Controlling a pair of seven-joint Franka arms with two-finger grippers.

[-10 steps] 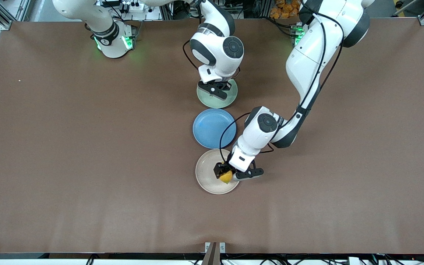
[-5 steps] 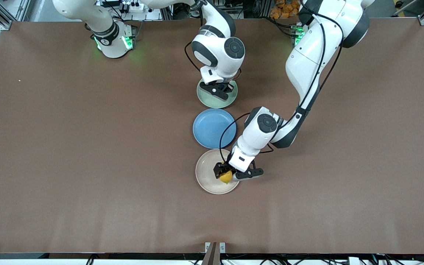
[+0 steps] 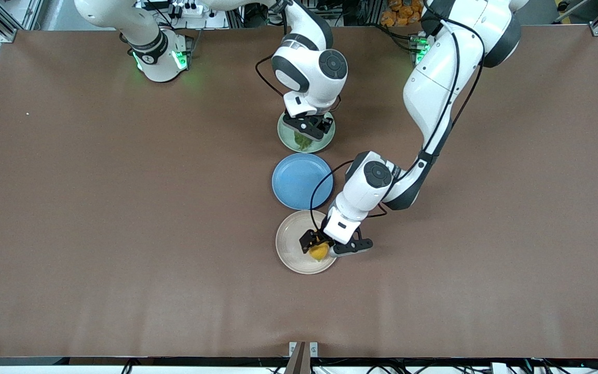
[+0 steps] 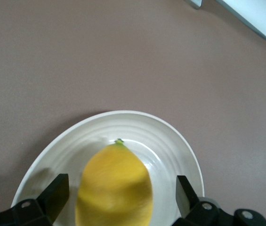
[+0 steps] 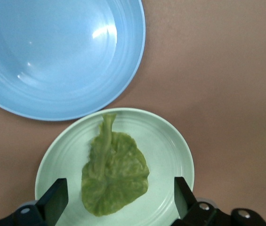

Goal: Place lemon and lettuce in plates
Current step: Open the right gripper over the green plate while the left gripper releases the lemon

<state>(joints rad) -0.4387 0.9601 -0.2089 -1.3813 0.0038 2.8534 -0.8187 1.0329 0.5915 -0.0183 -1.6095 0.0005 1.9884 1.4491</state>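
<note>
On the worktop (image 3: 122,208), lemon (image 3: 319,252) in cream plate (image 3: 289,244) half hidden under left claw (image 3: 313,245), lettuce (image 3: 302,139) in mint plate (image 3: 325,142) under right claw (image 3: 305,130), both claws newly released, fingers spread.

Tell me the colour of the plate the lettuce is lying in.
Pale mint green: the plate under the lettuce shows best in the right wrist view.

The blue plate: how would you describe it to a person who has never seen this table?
Three plates stand in a row near the middle of the brown table. The blue plate is the middle one, between the mint green plate holding lettuce and the cream plate holding a lemon. Only it is empty.
</note>
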